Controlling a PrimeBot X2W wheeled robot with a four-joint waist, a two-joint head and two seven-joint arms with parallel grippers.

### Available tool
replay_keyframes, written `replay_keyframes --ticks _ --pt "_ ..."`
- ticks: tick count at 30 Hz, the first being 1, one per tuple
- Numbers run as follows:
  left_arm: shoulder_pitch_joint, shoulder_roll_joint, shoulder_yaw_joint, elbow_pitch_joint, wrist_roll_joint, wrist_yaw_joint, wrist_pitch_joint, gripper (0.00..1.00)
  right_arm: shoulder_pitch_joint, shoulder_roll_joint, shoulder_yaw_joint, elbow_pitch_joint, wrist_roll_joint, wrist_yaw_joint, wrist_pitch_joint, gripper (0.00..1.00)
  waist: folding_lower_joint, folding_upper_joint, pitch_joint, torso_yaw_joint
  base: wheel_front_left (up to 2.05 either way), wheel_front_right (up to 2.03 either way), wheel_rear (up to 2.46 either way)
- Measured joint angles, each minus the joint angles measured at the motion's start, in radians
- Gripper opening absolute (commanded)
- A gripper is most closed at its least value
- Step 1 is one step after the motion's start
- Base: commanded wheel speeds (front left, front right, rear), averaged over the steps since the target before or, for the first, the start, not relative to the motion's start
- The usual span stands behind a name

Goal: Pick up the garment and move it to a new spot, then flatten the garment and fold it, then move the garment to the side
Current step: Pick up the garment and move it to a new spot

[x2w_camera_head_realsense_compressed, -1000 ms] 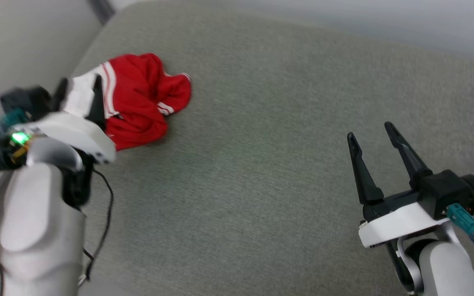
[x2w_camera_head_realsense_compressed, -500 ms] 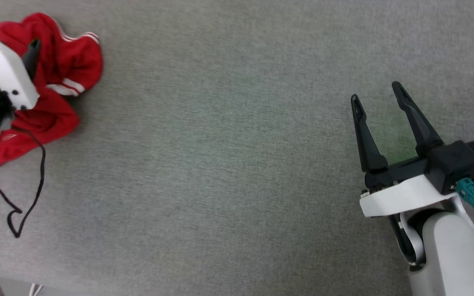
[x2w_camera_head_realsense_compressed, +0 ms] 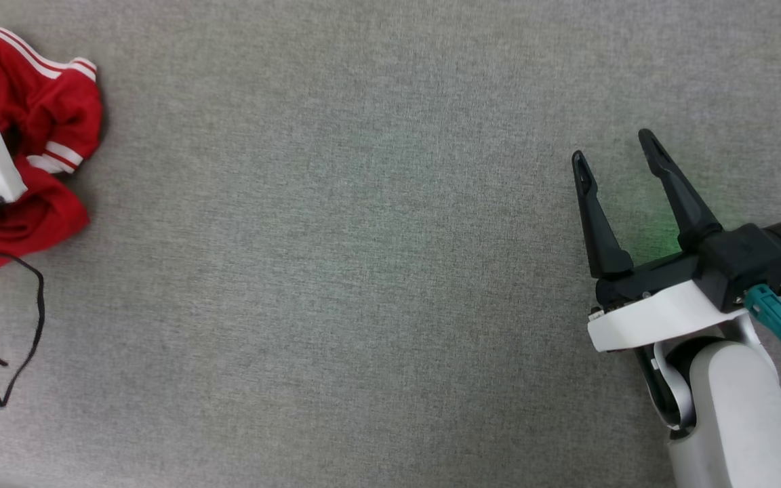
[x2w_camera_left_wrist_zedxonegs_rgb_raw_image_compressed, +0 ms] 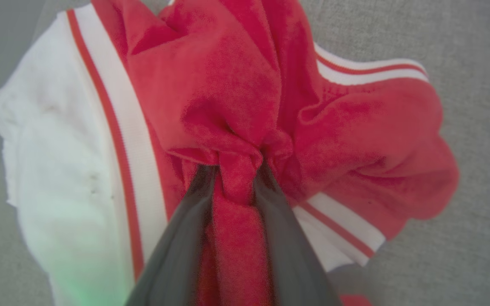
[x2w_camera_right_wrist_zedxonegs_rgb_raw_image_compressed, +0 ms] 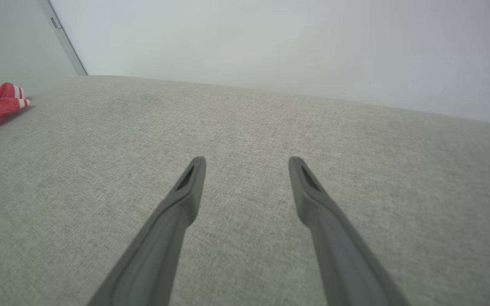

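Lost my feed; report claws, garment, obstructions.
Left claw pinching a red fold of the garment. Right claw open, holding nothing. Black cable loops beside it.

I see one wide surface of grey woven fabric, flat and even. On it, far to the left, the garment lies crumpled, red with white stripes on the trim.

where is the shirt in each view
Head: shirt at the far left edge, upper corner.
Left wrist: centre, a red fold pinched in the left hand.
Right wrist: small, at the far left edge.
Shared landmark: its striped cuff on grey cloth.
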Motion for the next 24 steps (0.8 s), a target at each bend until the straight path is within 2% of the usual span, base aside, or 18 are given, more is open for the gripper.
replay_keyframes --ticks 7,15,20,24 --pt "0.036 -0.010 -0.029 0.002 0.054 0.001 -0.192 0.00 0.013 0.000 0.009 0.043 0.032 0.000 -0.018 1.00 0.0000 0.0000 -0.073 0.005 0.00 0.00 0.00" --pt "0.042 -0.015 -0.049 -0.031 0.123 0.024 -0.518 0.00 0.066 0.000 0.019 0.085 0.067 0.000 -0.034 1.00 -0.0001 0.0000 -0.214 0.012 0.00 0.00 0.00" --pt "0.055 -0.056 -0.061 -0.063 0.148 0.043 -0.694 0.00 0.119 0.000 0.007 0.101 0.091 0.000 -0.037 1.00 -0.0001 0.0000 -0.312 0.012 0.00 0.00 0.00" --pt "0.070 -0.106 -0.077 -0.100 0.157 0.057 -0.780 0.00 0.157 0.000 -0.009 0.106 0.105 0.000 -0.038 1.00 -0.0002 0.0000 -0.386 0.006 0.00 0.00 0.00"
